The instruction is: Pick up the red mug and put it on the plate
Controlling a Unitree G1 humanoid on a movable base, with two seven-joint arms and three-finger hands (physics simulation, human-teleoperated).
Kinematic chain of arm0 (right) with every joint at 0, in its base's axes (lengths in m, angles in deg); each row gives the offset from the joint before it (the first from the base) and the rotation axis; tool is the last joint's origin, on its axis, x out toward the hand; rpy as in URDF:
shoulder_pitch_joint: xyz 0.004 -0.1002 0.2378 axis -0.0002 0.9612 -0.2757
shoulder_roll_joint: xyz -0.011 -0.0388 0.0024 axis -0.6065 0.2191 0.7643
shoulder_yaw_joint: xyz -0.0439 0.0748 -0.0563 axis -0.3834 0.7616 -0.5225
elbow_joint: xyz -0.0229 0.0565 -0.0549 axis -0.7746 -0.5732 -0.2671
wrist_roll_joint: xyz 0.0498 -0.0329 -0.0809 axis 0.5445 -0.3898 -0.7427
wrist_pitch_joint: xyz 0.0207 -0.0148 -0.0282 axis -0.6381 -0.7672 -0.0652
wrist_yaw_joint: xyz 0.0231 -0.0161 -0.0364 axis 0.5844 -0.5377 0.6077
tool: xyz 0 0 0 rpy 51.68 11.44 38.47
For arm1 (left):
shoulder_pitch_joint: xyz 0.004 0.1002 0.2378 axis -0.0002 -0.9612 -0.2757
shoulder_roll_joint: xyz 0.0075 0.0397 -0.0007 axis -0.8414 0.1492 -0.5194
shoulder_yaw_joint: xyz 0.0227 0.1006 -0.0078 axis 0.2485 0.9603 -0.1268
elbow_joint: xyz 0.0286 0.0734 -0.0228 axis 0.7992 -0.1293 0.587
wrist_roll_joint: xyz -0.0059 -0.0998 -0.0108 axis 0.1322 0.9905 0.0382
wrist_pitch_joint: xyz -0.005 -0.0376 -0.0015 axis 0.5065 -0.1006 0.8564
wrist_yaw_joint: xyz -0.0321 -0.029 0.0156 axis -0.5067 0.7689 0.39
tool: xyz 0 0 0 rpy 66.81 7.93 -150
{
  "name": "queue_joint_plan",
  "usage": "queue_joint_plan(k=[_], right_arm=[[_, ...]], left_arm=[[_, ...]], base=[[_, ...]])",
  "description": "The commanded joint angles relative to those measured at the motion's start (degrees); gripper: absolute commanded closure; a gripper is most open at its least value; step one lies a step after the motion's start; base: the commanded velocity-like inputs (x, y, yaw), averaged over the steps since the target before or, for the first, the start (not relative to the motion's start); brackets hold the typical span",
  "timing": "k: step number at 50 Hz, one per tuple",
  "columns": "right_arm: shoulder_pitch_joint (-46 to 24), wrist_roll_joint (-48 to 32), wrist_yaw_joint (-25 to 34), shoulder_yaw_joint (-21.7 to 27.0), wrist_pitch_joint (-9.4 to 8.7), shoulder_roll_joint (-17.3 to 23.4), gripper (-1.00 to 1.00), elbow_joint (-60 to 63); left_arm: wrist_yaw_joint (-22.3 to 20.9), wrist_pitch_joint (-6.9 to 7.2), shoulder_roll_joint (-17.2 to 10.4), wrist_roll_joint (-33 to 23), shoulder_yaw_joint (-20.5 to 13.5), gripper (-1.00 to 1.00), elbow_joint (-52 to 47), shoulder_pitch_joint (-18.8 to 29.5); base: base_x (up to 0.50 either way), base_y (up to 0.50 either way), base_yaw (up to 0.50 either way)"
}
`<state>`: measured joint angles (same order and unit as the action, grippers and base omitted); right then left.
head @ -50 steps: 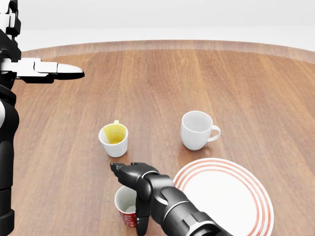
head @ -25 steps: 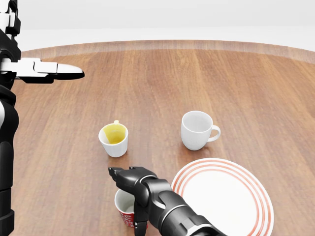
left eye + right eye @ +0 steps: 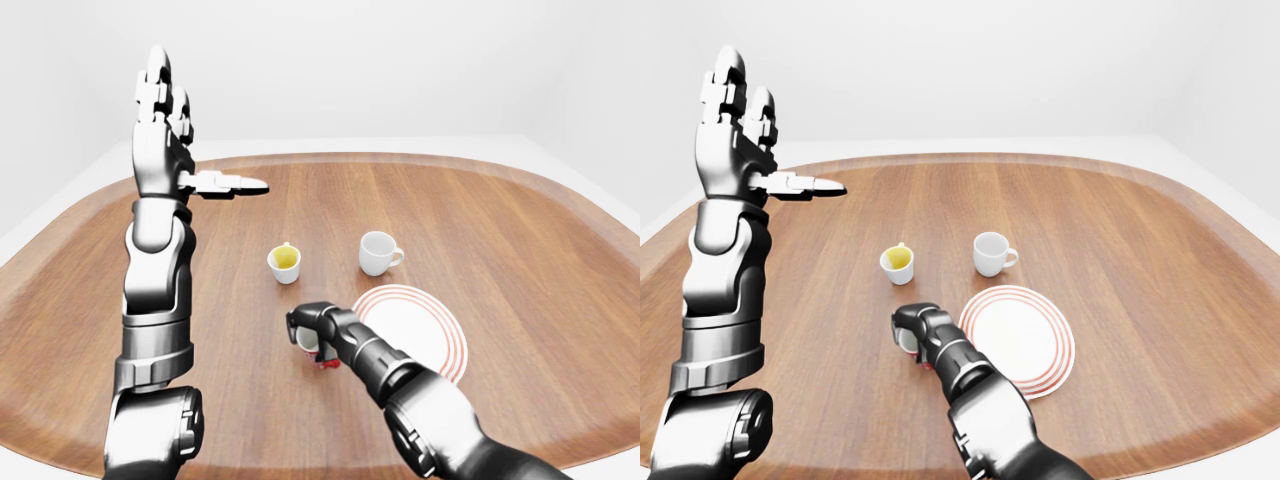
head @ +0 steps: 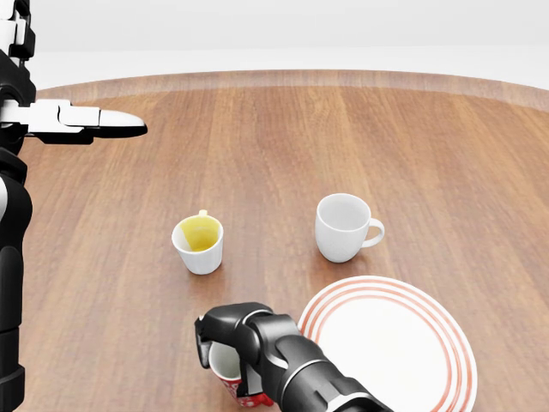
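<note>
Right hand seemingly clasps red mug (half hidden) — beside plate.

Right hand fingers wrap the red mug beside the plate.

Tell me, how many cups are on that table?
3. A white mug stands above the plate, a yellow-lined cup to its left, and the red mug lies under the right robot hand.
</note>
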<state>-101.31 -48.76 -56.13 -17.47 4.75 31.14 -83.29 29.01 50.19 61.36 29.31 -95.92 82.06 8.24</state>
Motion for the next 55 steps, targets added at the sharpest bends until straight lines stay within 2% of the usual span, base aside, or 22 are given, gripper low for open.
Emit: queue_joint_plan(k=[1,16,27,55], right_arm=[[-0.2,4.0,-3.3,-0.2,-1.29,0.1,1.00,0.0],[-6.0,7.0,-0.3,1.3,-2.66,3.4,1.00,2.7],[-8.7,10.4,1.4,2.1,-3.03,6.0,1.00,5.2],[-6.7,18.8,0.7,4.1,-0.35,12.6,1.00,8.3]], left_arm=[[-0.1,0.00,-0.1,0.0,0.0,-1.00,0.1,0.1],[0.0,0.00,-0.1,0.0,0.0,-1.00,-0.4,0.2],[0.0,0.00,0.2,-0.4,0.2,-1.00,-0.5,0.3],[-0.2,0.00,0.7,-1.2,0.7,-1.00,-1.4,0.9]], base=[[0.00,0.00,0.00],[0.00,0.00,0.00],[0.00,0.00,0.00],[0.00,0.00,0.00]])
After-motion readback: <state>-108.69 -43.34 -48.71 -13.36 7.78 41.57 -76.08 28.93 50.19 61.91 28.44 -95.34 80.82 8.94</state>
